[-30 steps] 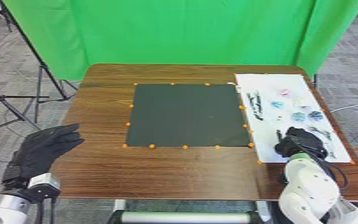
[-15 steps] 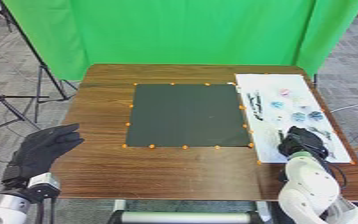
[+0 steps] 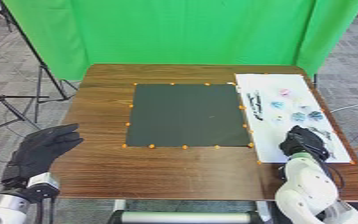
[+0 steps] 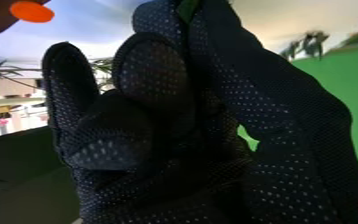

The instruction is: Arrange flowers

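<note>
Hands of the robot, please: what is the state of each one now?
Left black-gloved hand: open, empty.
Right black-gloved hand, at the white rectangular sheet: cannot be told.

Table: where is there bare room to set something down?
Room: the dark mat inside its orange markers, and the brown table between that mat and the near edge. Crowded: the white sheet on the right, with black pieces, pale clusters and, over its near end, the right robot hand.

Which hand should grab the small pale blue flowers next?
Probably the black-gloved right hand: it is over the white rectangular sheet, near those flowers. The black-gloved left hand is by the left edge of the brown wooden table.
</note>
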